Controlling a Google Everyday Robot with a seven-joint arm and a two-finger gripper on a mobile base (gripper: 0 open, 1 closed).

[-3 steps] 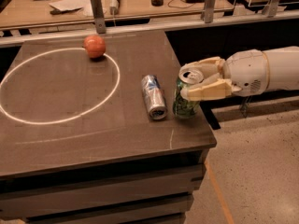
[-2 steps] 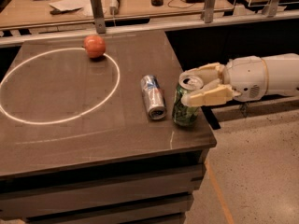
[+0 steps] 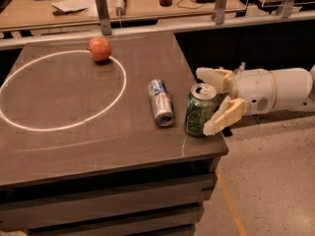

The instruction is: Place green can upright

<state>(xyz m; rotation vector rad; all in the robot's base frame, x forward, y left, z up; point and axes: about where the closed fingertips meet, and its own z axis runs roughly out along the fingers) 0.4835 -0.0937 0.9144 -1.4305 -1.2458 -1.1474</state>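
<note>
Since the green can (image 3: 197, 113) stands upright by the right edge of the table (image 3: 98, 136), inside your released claw (image 3: 203, 101), pull straight back rightward; any brush could tip it.

— What sort of place is this?
— A robotics lab, I'd say. A white ring (image 3: 121, 85) is marked on a dark table (image 3: 74, 146).
— And behind it?
— A long workbench (image 3: 142, 9) strewn with papers (image 3: 74, 4) and small gear, with metal posts (image 3: 103, 11) along its front. The floor (image 3: 275, 181) is bare and speckled.
— Any robot?
— Its gripper (image 3: 203, 102) is at the table's right edge, fingers spread either side of a green can (image 3: 198, 113).
</note>
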